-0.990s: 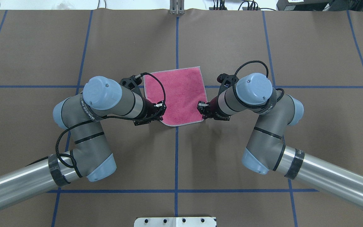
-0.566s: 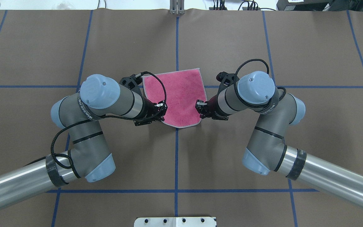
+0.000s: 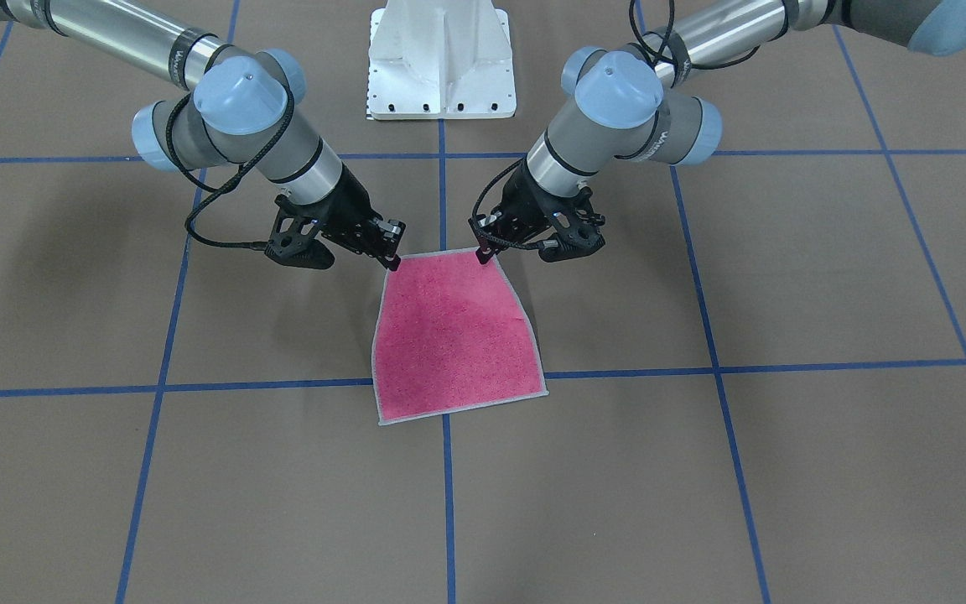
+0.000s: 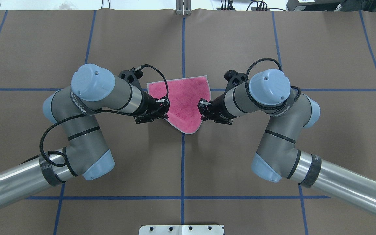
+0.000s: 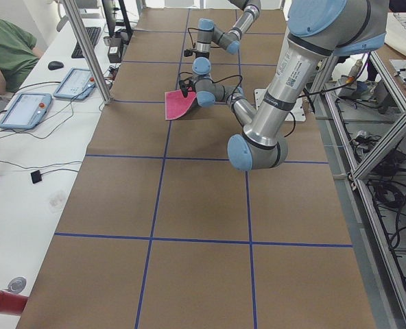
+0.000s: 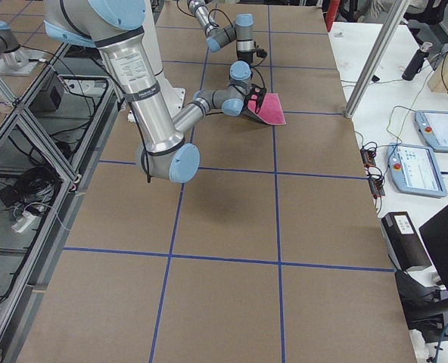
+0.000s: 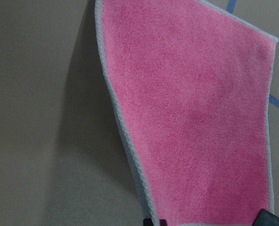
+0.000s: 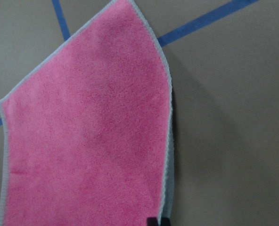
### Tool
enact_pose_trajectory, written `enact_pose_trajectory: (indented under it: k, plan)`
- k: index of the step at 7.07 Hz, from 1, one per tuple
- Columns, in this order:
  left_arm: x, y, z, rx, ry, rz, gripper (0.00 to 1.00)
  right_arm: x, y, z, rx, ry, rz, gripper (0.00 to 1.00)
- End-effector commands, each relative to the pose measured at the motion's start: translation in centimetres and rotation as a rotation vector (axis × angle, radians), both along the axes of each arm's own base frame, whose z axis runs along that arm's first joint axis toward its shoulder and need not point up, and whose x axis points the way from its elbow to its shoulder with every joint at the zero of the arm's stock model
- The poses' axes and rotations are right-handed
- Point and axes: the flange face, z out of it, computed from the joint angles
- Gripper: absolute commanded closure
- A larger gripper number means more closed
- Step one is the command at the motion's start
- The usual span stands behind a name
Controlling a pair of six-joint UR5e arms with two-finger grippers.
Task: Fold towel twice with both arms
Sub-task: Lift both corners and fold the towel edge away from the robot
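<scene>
The left gripper (image 3: 483, 254) and right gripper (image 3: 393, 262) each pinch a near corner of the pink towel (image 3: 454, 335), held above the table (image 3: 785, 461) at its middle with the far edge lying flat; the first fold looks only begun, the second not yet done.

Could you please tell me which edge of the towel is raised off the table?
The towel edge nearest the robot's base: the left tool and right tool pinch its corners, while the opposite edge lies flat.
</scene>
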Motion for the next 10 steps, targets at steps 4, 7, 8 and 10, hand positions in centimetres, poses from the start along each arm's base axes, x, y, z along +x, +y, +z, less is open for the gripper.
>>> enact_pose_trajectory:
  k: [4, 7, 8, 10]
  plan:
    - [-2.4, -4.7, 2.5, -0.045, -0.034, -0.039, 1.0, 1.2, -7.0, -0.7, -0.016, 0.023, 0.107, 1.0]
    - [-1.9, -5.6, 3.9, -0.059, -0.058, -0.049, 1.0, 0.9, -9.8, 2.8, -0.01, 0.029, 0.152, 1.0]
    - [-2.2, -6.2, 4.0, -0.062, -0.061, -0.058, 1.0, 0.7, -10.3, 2.8, -0.01, 0.033, 0.16, 1.0]
    - [-1.4, -7.2, 3.6, -0.068, -0.067, -0.062, 1.0, 0.7, -10.8, 1.8, -0.003, 0.023, 0.165, 1.0]
